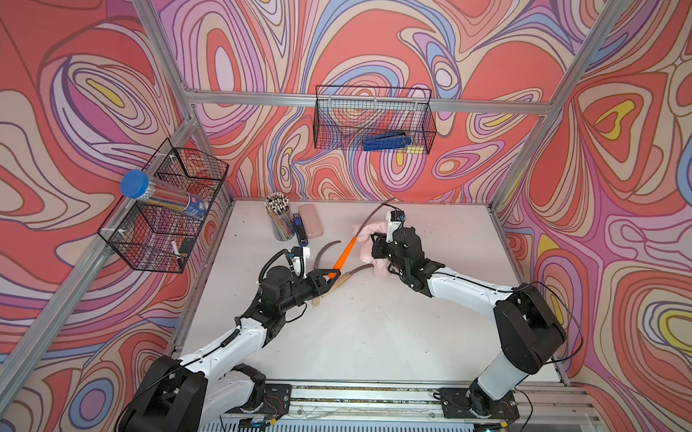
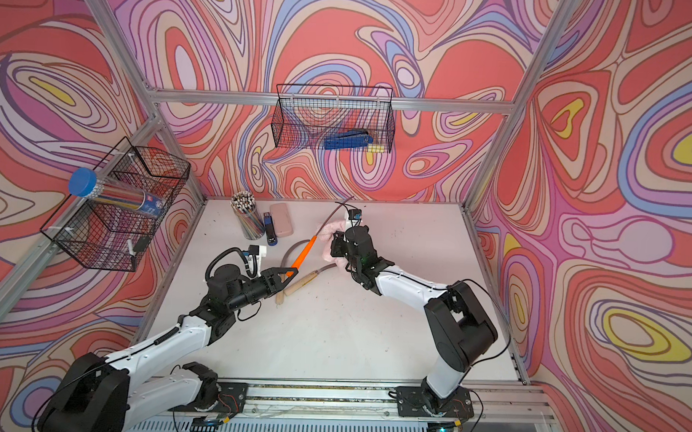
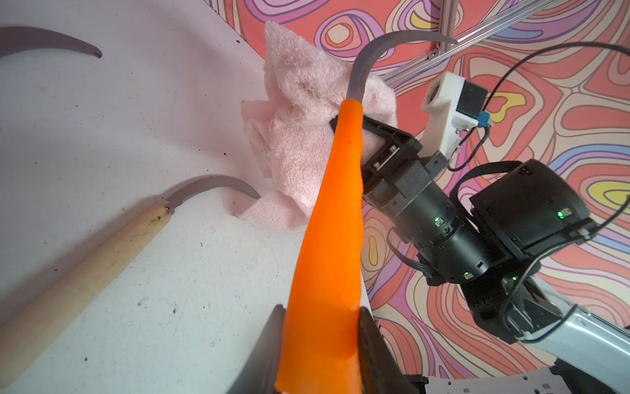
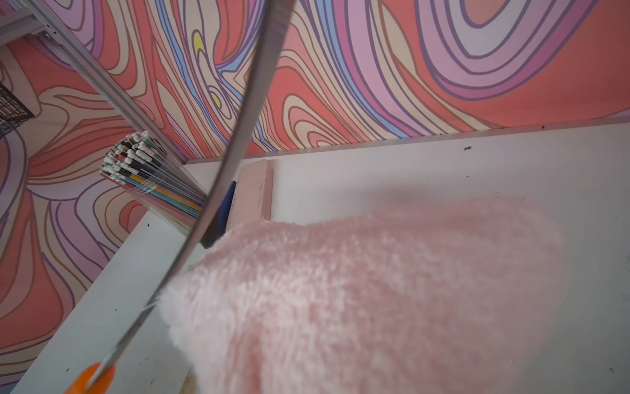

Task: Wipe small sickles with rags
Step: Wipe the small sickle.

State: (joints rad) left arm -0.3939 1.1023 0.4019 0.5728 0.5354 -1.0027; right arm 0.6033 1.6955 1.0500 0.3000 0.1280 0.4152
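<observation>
In both top views my left hand point(image 1: 331, 275) clamps the butt of the orange-handled sickle point(image 1: 345, 255), raised off the counter point(image 1: 372, 336), while my right hand point(image 1: 375, 242) is closed on the fluffy pink rag point(image 1: 373, 228) at the blade's base. The left wrist view shows a smooth, stiff handle, which I judge the safe hold. The right wrist view shows soft pile that could snag on the thin edge.

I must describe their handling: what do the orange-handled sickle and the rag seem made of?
The sickle: blade of dull grey metal, smooth; handle bright orange and matte, probably plastic or rubber. The rag: soft pale pink cloth, fluffy pile, frayed edges.
</observation>
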